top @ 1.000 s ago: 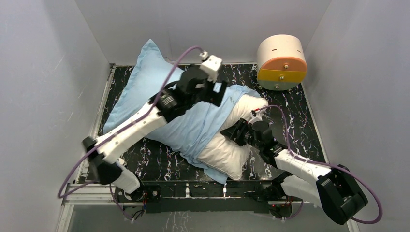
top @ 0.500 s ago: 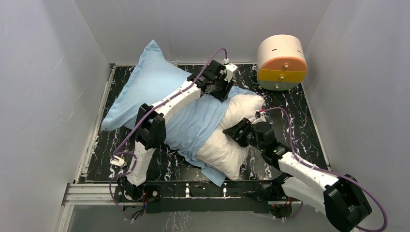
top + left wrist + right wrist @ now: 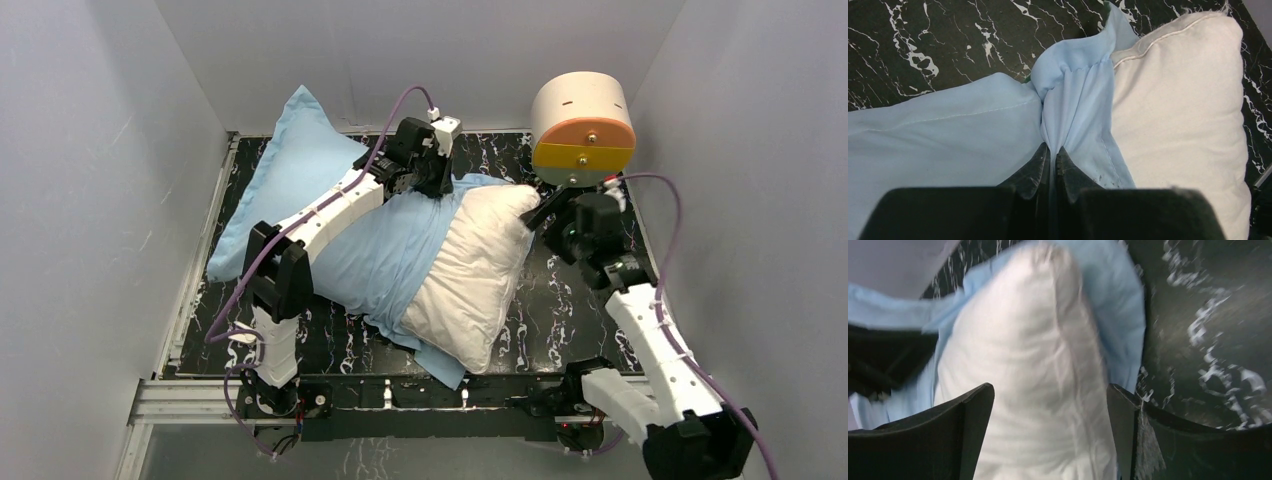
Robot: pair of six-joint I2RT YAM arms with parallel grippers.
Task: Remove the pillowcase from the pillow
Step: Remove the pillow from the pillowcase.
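The light blue pillowcase (image 3: 300, 200) covers the left part of the white pillow (image 3: 465, 270), whose right half lies bare. My left gripper (image 3: 425, 180) is at the case's far edge. In the left wrist view it (image 3: 1052, 152) is shut on a bunched fold of the pillowcase (image 3: 1075, 105), next to the pillow (image 3: 1178, 100). My right gripper (image 3: 550, 215) is at the pillow's far right corner. In the blurred right wrist view it (image 3: 1048, 400) stands open, with the pillow (image 3: 1033, 365) between its fingers (image 3: 973, 405) and the pillowcase (image 3: 1120, 305) behind.
A round cream-and-orange drum (image 3: 582, 130) stands at the back right, close to my right gripper. Grey walls enclose the black marbled table (image 3: 590, 300) on three sides. A flap of blue fabric (image 3: 445, 365) pokes out under the pillow at the near edge.
My left gripper dropped onto the case's far edge and shut on a fold. My right gripper left the pillow's middle, swung to its far right corner and opened wider.
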